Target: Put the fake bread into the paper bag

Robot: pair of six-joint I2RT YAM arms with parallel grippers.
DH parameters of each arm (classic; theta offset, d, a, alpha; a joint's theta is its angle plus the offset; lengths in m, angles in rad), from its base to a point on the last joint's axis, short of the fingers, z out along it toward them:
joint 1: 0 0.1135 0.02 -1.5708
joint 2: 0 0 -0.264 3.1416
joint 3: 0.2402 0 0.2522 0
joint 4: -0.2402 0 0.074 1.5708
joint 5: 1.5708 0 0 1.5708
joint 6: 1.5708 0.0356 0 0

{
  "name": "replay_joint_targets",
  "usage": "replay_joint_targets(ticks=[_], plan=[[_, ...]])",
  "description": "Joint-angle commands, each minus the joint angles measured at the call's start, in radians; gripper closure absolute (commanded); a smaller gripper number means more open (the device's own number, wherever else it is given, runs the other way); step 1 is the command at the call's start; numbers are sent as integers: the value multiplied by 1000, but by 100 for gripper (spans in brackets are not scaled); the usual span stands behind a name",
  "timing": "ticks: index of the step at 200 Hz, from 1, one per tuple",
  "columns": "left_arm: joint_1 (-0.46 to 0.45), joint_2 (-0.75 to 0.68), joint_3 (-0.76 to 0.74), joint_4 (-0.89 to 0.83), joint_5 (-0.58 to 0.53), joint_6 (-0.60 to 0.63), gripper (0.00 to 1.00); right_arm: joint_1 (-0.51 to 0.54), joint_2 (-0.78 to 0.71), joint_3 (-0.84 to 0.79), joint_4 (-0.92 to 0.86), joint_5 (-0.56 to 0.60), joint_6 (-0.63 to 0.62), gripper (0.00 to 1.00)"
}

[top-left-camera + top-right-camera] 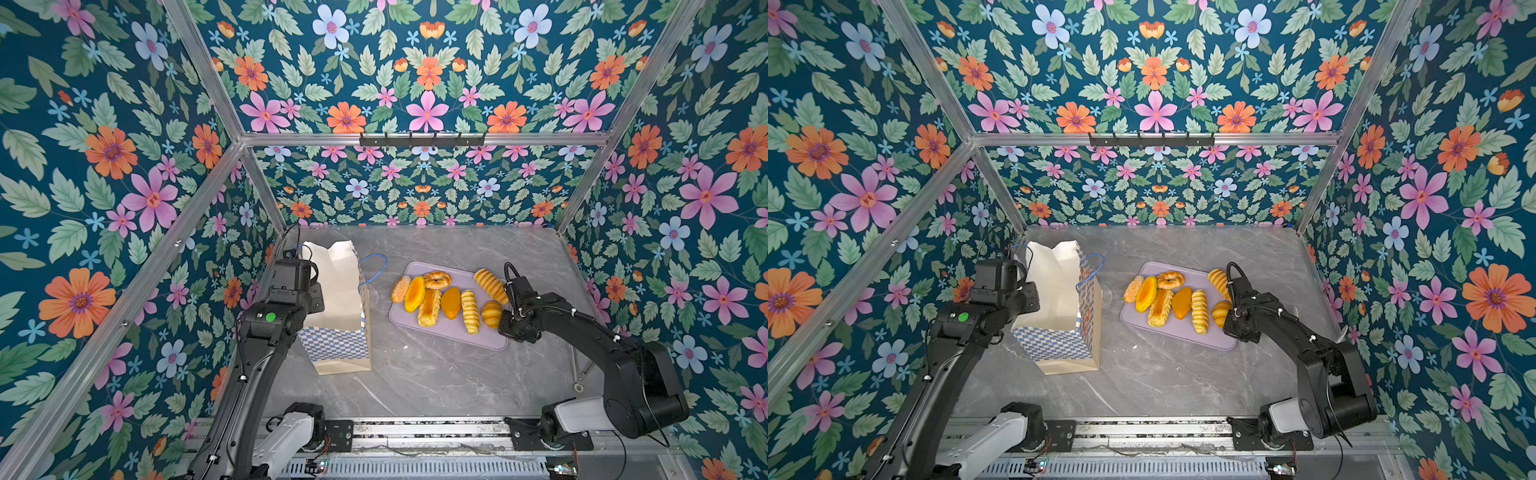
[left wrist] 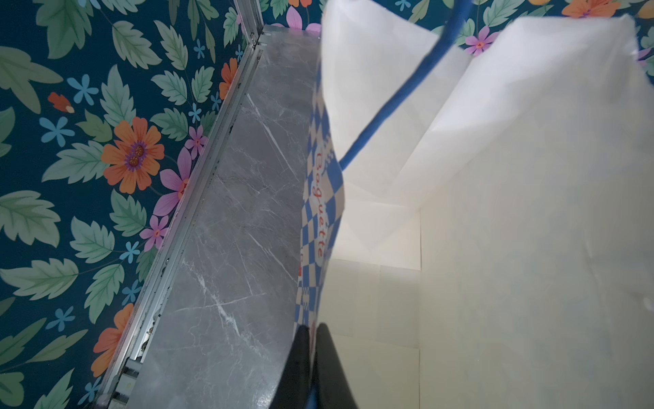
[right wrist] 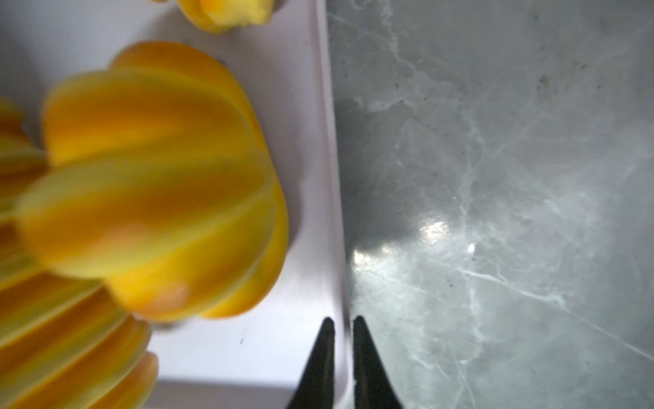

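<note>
On your left, the tall cream-white paper bag with blue-and-white checks (image 1: 336, 299) stands upright and open-mouthed on the grey marble tabletop (image 1: 415, 374). One thin blue cord handle (image 1: 372, 266) loops toward the middle. Your left gripper (image 2: 312, 325) is at the bag's left wall. In the left wrist view its two black fingers (image 2: 300, 364) are pressed nearly together, with the checkered paper edge pinched between them. Right of the bag, and apart from it, lies the flat lilac rectangular tray (image 1: 457, 336). The glossy yellow-orange fake bread (image 1: 451, 302) lies on it, eight pieces side by side. At the tray's right end, your right gripper (image 3: 342, 318) has its tips a little parted, one over the tray's rim and one over the marble. It is just beside the ridged round roll (image 3: 152, 191) and grips nothing.
</note>
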Motion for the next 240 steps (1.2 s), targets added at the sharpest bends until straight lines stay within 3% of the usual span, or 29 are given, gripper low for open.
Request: replay_joint_targets(ticks=[1, 58, 85, 105, 144, 170, 207, 240], plan=[[0, 3, 5, 29, 25, 11, 84, 0, -20, 5, -17, -4, 11, 69], [1, -9, 5, 70, 51, -6, 66, 0, -171, -16, -44, 7, 41, 49], [1, -15, -14, 81, 47, -10, 57, -9, -294, -30, -51, 23, 47, 28], [1, -13, -22, 97, 55, -12, 56, -39, -374, -33, -65, 38, 52, 1], [1, 2, -26, 118, 59, -10, 57, -96, -442, -27, -134, 118, 72, 1], [0, 9, -36, 136, 70, -8, 68, -117, -473, -37, -167, 180, 93, 1], [1, 19, -37, 167, 60, -10, 84, -183, -515, -59, -159, 118, 88, 1], [5, 46, -28, 196, 50, -15, 97, -200, -494, -53, -181, 138, 81, 3]])
